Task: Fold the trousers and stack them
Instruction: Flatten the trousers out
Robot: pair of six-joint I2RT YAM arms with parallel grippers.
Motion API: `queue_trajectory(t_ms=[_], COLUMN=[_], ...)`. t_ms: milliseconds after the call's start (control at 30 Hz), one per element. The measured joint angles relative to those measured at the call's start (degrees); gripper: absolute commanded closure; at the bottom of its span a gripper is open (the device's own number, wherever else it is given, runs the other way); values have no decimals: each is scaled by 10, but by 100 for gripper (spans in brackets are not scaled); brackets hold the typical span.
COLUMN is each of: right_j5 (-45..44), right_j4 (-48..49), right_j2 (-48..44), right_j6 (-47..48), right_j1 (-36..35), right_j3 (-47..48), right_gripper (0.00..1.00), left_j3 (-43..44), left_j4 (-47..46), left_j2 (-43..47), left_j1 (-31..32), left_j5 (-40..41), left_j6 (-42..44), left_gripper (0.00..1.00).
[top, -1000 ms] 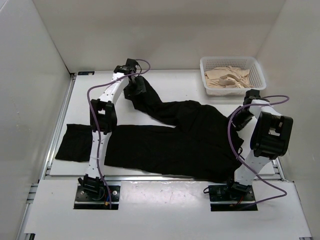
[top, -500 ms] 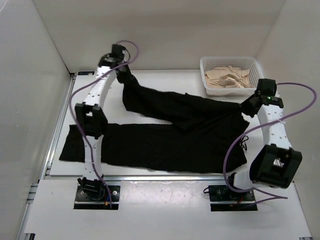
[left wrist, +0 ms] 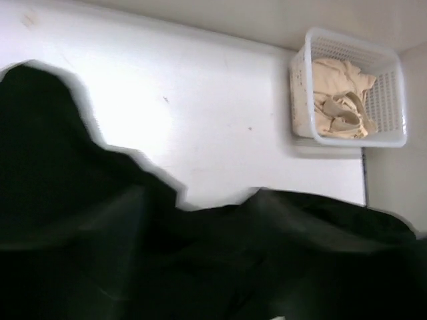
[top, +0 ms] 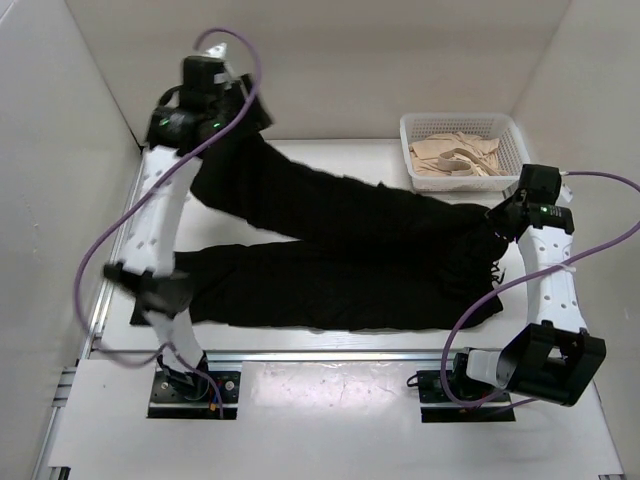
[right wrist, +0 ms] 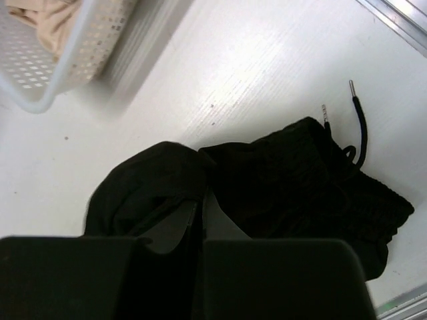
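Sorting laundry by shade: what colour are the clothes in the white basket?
The clothes are plain beige, shown best in the left wrist view.

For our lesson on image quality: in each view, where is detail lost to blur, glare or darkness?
Top external view: evenly lit, yet the moving left arm is blurred and the trousers read as flat black, few folds showing. Left wrist view: the trousers are a soft blur low in frame, the table glares white. Right wrist view: the fingers are dark and out of focus, the drawstring crisp.

left fingers [top: 243,112] release trousers [top: 340,280] leg raised far-left | right fingers [top: 503,215] pinch waist | basket [top: 462,117] far-right
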State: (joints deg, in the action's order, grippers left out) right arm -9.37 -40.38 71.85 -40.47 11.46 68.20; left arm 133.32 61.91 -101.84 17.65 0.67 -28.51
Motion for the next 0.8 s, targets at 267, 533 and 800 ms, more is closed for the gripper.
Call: queue_trajectory(t_ms=[267, 533, 800], right_j5=[-8, -8, 5], right_j4=[-2, -1, 3], right_j2=[24, 62, 80], right_j6=[5, 13, 17], right_j1=[2, 2, 1], right_j3=[-13, -13, -12], right_gripper=[100, 100, 100], left_j3=[67, -103, -164], left_j4=[36, 36, 7], left_j2=[-282, -216, -165], left_j1=[-1, -132, -223], left_j5=[-16, 1, 15], left_j6=[3, 17, 19], left_gripper=[51, 43, 19])
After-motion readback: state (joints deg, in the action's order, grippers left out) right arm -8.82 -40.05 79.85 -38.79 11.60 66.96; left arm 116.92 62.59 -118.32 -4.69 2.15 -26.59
